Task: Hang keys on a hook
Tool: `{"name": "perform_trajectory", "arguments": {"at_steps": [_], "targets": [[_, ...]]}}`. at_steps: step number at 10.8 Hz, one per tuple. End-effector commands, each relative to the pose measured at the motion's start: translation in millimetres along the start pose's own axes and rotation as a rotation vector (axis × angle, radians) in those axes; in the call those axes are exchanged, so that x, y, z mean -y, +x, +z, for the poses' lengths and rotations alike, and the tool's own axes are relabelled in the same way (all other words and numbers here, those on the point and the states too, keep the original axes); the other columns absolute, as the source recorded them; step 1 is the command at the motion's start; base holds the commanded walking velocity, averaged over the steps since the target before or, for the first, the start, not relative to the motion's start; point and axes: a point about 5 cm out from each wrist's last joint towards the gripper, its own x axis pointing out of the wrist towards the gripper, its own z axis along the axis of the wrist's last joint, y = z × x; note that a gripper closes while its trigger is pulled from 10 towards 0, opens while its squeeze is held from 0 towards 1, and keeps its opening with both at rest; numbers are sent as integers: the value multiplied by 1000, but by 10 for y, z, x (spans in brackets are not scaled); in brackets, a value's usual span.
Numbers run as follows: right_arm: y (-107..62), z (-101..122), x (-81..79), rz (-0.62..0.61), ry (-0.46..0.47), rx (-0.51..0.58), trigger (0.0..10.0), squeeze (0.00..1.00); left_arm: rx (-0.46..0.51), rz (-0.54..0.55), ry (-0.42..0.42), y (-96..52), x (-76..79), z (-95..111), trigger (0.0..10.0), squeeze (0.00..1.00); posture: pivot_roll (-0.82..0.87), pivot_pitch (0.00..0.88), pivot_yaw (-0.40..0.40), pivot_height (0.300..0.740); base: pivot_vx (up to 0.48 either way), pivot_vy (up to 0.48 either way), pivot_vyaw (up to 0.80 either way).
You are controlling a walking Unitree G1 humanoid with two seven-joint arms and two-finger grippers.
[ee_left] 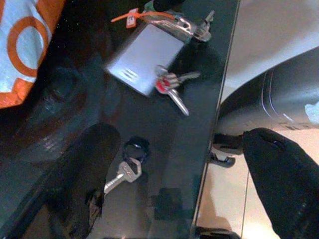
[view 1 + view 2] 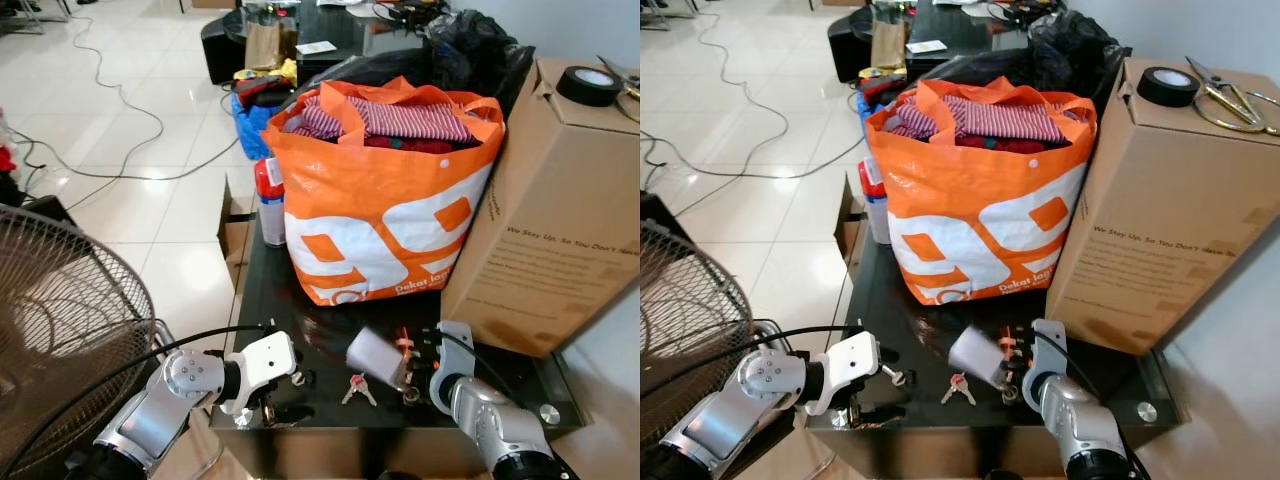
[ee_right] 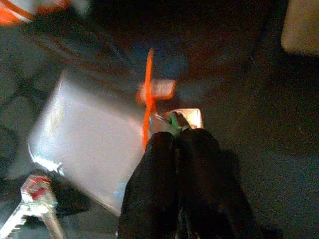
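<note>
Left hand (image 2: 268, 398) at the near left edge of the black glass tabletop (image 2: 270, 300), fingers spread wide, one over the glass and one past the edge above the floor, holding nothing. Just under it a single key on a black ring (image 1: 130, 167) lies flat on the glass. Right hand (image 3: 177, 142) near the middle-right front edge, fingers pinched narrow on a metal clip (image 3: 187, 118) with an orange zip tie (image 2: 404, 345), joined to a silver rectangular plate (image 2: 376, 357), tilted. Red-headed keys (image 2: 357, 388) lie on the glass just left of the plate, between both hands. Behind: orange-white shopping bag (image 2: 385, 215) full of striped clothes, spray can (image 2: 269, 200) at its left, cardboard box (image 2: 555, 215) at right with a black tape roll (image 2: 588, 85) on top. Far: black bags, white tiled floor (image 2: 130, 140) with cables. Fan grille (image 2: 60, 320) near left.
</note>
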Motion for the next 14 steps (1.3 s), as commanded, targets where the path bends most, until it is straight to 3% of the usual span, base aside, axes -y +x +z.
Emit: {"name": "perform_trajectory", "arguments": {"at_steps": [1,3,7,10,11,13,14], "targets": [[-51,55,-15,47,-21,16,0,0,3,13,22,-6,-47,36,10000,0,-165,0,11,740,0,0,0],[-119,126,-8,64,-54,57,0,0,5,14,29,5,-58,45,10000,0,-167,0,14,740,0,0,0],[-201,228,-73,120,-15,157,0,0,7,18,35,16,-72,59,10000,0,-171,0,16,740,0,0,0],[-320,379,-186,276,158,297,0,0,12,16,38,34,-73,70,10000,0,-171,0,12,740,0,0,0],[-337,389,-195,291,162,307,0,0,12,17,38,34,-74,71,10000,0,-170,0,12,740,0,0,0],[-276,317,-174,237,81,241,0,0,13,17,40,40,-83,76,10000,0,-173,0,13,740,0,0,0],[-201,253,-202,195,41,195,1922,0,14,16,41,46,-87,79,10000,0,-171,0,13,740,0,0,0]]}}
